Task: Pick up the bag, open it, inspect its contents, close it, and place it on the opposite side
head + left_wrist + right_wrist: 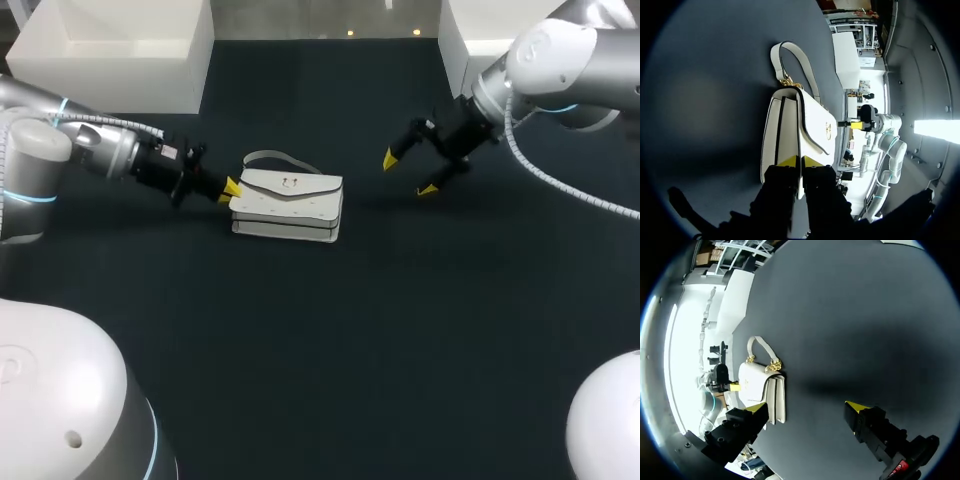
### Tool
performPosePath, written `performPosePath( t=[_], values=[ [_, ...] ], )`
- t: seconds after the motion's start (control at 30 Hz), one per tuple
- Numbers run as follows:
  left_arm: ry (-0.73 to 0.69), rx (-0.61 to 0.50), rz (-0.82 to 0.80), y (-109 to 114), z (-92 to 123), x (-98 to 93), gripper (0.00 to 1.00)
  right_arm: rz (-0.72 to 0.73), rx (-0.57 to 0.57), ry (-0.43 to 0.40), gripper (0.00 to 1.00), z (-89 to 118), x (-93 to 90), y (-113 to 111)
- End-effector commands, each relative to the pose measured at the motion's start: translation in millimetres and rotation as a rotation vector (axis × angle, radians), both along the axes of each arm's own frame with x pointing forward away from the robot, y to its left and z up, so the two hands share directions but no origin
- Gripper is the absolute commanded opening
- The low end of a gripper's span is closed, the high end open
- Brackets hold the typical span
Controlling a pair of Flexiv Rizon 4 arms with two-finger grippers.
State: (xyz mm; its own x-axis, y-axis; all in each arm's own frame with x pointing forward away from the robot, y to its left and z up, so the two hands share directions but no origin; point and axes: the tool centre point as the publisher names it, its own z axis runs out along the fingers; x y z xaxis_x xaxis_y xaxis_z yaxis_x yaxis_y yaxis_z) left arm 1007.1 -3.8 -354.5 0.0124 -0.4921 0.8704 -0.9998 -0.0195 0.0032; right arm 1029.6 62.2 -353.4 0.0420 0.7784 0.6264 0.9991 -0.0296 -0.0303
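Smooth white flap handbag (290,205), gold-clasped, flat on dark matte table (400,330). Its end is pinched by the left gripper (230,188); the right gripper (408,175), spread wide, hangs well apart.

Head: above, behind, down onto worktop (330,340).
Left wrist: close on bag (812,125).
Right wrist: farther off.
Shared: bag.

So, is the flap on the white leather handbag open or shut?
Shut. The white leather handbag lies flat on the dark table, its flap flush against the body, with the gold clasp on it.
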Motion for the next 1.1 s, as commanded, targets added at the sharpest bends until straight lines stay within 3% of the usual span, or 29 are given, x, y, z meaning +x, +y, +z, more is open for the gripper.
performPosePath(
  t=[0.03,0.3,0.5,0.8,1.1],
  values=[
    [-0.041,0.025,0.001,19,8,6.1,0.00,-0.040,-0.160,-0.054,1.00,19,-7.2,-11],
    [-0.111,0.085,0.009,65,9,25.8,0.00,-0.068,-0.254,-0.084,1.00,16,-1.4,-50],
    [-0.111,0.145,-0.006,94,8,40.3,0.00,-0.074,-0.363,-0.108,1.00,21,3.2,-67],
    [-0.128,0.222,0.002,125,7,56.6,0.00,-0.073,-0.516,-0.129,1.00,32,4.7,-75],
    [-0.126,0.285,0.024,158,8,70.6,0.00,-0.054,-0.578,-0.147,1.00,38,4.7,-73]
  ],
)
